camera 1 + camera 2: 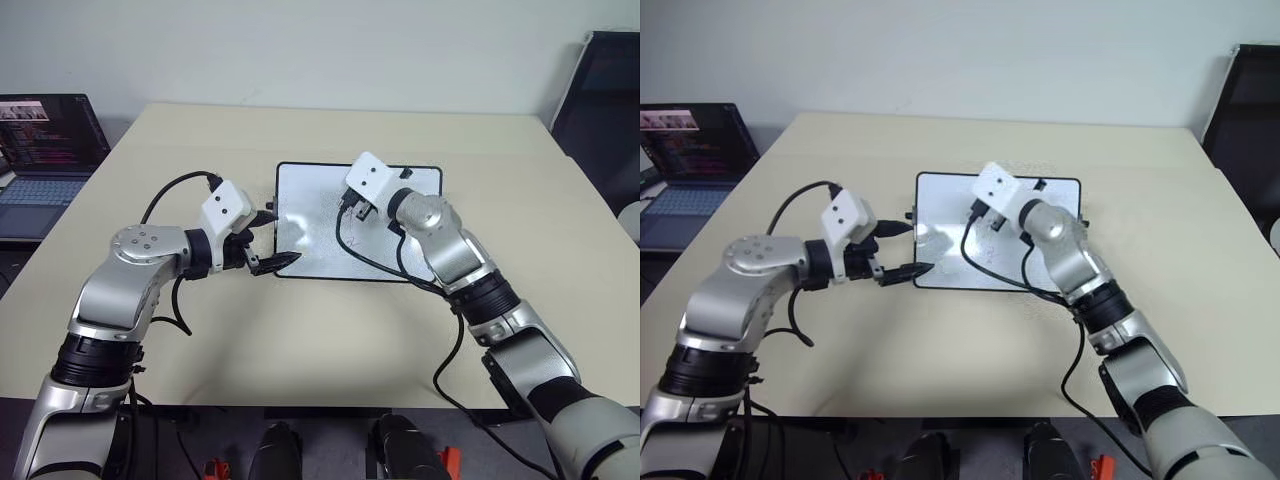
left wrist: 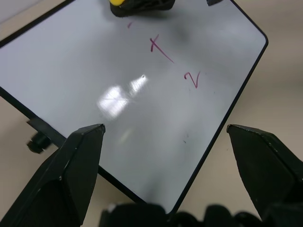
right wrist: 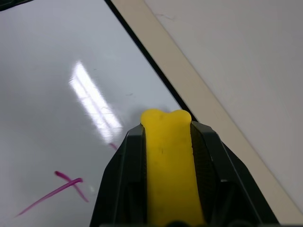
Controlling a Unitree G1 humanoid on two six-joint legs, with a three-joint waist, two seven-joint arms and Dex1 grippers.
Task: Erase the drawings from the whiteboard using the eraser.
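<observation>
The whiteboard (image 1: 320, 240) lies flat in the middle of the table, white with a thin black frame. The drawings are reddish marker marks: a "+" (image 2: 158, 47), a "2" (image 2: 192, 78) and a short stroke (image 2: 129, 24) beside the eraser. My right gripper (image 3: 166, 127) is shut on the yellow eraser (image 3: 168, 161), whose tip is over the board just past the "+" (image 3: 66, 187), near the board's far edge. My left gripper (image 1: 274, 240) stands open at the board's left edge near the front corner, with nothing between its fingers (image 2: 85, 156).
The beige table (image 1: 300, 340) has free room all around the board. An open laptop (image 1: 45, 150) stands off the table's left side. A black chair back (image 1: 605, 90) is at the far right. Black cables (image 1: 370, 262) hang from both wrists, only the right one's over the board.
</observation>
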